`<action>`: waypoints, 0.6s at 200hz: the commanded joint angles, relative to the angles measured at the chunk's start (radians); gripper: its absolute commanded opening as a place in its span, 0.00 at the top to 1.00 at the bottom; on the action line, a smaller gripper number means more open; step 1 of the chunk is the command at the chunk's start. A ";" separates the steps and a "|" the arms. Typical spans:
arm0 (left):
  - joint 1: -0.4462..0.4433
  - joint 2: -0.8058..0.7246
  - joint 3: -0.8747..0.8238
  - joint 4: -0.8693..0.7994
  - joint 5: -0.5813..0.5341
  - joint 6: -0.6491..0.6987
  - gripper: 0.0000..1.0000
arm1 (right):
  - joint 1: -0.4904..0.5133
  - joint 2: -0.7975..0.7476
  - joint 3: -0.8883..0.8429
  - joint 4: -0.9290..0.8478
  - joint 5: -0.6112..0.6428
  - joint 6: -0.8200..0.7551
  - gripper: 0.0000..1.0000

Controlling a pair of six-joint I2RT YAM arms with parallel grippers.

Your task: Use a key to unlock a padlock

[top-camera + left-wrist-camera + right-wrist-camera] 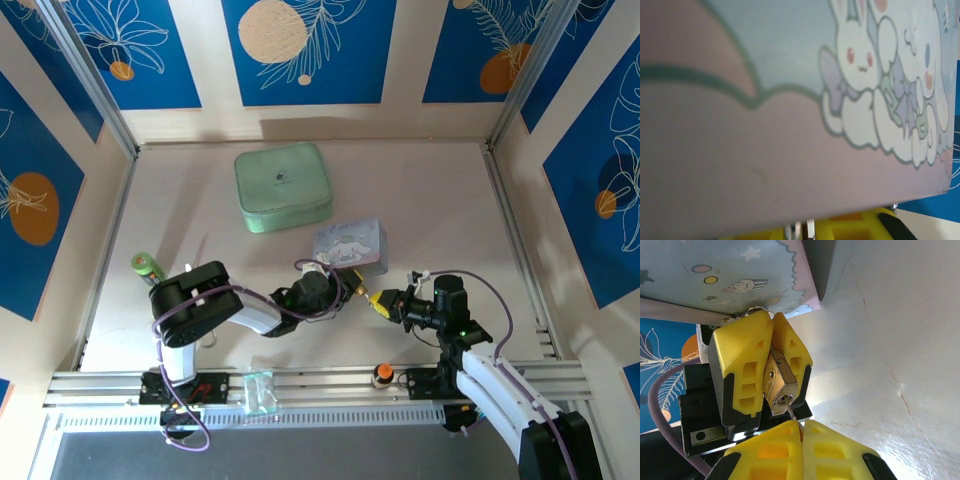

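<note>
L gripper point(771, 340) is clamping padlock point(780, 382), keyhole facing R gripper point(801, 437) (pinching key point(790, 412)); blade is pointing straight in, tip touching.

The padlock point(780, 382) is brass-gold, the key point(791, 412) pale silver. The box point(790, 150) is pastel pink and blue with white cartoon rabbits. The case point(283, 187) is mint green. The wall panels point(350, 60) are deep blue with white leaf outlines and orange discs.

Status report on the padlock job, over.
Left gripper shut on the padlock, keyhole facing right gripper. Right gripper shut on the key, tip at the keyhole. Cartoon box close behind, not between them.
</note>
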 commanded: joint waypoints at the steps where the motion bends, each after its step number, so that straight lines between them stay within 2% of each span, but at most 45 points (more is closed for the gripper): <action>1: -0.009 -0.004 -0.006 0.060 0.031 -0.021 1.00 | -0.006 -0.006 -0.015 0.041 0.010 0.036 1.00; 26: -0.022 -0.020 -0.011 0.035 0.013 -0.016 1.00 | 0.007 -0.028 -0.023 0.058 0.047 0.078 1.00; 56: -0.031 -0.009 0.007 0.047 0.008 -0.033 1.00 | 0.076 -0.039 -0.026 0.084 0.116 0.119 1.00; 86: -0.040 -0.027 0.035 -0.015 0.005 -0.012 1.00 | 0.143 -0.033 -0.020 0.103 0.180 0.139 1.00; 120: -0.048 -0.022 0.021 0.066 0.008 -0.029 1.00 | 0.111 0.012 -0.044 0.155 0.175 0.164 1.00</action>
